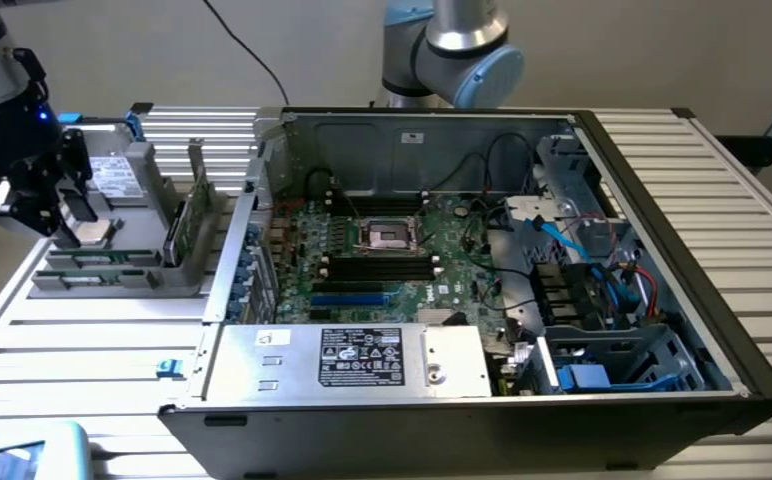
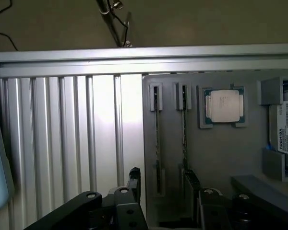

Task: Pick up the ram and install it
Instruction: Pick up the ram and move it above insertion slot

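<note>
Two ram sticks stand on edge in slots of the grey holder (image 1: pixel 59 283), left of the computer case in the exterior view. There they show as green strips (image 1: pixel 93 258). In the wrist view they are thin dark edges, one ram stick (image 2: pixel 156 143) beside the other (image 2: pixel 184 136). My gripper (image 1: pixel 59 225) hangs just above the holder, over the sticks. Its black fingers (image 2: pixel 134 179) stand apart around the slots, gripper (image 2: pixel 163 189) open and holding nothing.
The holder (image 2: pixel 221 158) also carries a processor chip (image 2: pixel 224 106) and a silver hard drive (image 2: pixel 284 127), plus an upright green card (image 1: pixel 199 215). The open case (image 1: pixel 653 200) shows the motherboard's black slots (image 1: pixel 379 265), blue slots (image 1: pixel 353 297) and a power supply (image 1: pixel 359 360).
</note>
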You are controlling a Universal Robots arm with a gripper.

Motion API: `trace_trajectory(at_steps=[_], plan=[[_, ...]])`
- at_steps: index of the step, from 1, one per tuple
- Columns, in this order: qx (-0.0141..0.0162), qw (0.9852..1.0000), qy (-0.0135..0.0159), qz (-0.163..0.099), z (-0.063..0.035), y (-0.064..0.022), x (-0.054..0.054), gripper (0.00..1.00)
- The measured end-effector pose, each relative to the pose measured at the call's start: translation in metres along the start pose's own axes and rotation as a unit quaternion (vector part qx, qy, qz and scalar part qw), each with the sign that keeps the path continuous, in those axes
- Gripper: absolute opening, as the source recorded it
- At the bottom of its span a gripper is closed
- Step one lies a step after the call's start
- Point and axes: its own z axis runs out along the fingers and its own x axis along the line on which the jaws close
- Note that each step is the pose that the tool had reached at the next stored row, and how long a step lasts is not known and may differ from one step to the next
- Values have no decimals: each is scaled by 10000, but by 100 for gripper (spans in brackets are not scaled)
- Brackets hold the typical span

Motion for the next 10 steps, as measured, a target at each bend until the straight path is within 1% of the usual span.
trace_trajectory(at_steps=[2, 7, 10], plan=[[1, 10000, -1, 0, 18, -1, 6, 49], [1, 10000, -1, 1, 108, -6, 24, 49], [0, 10000, 0, 5, 160, -31, 26, 49]])
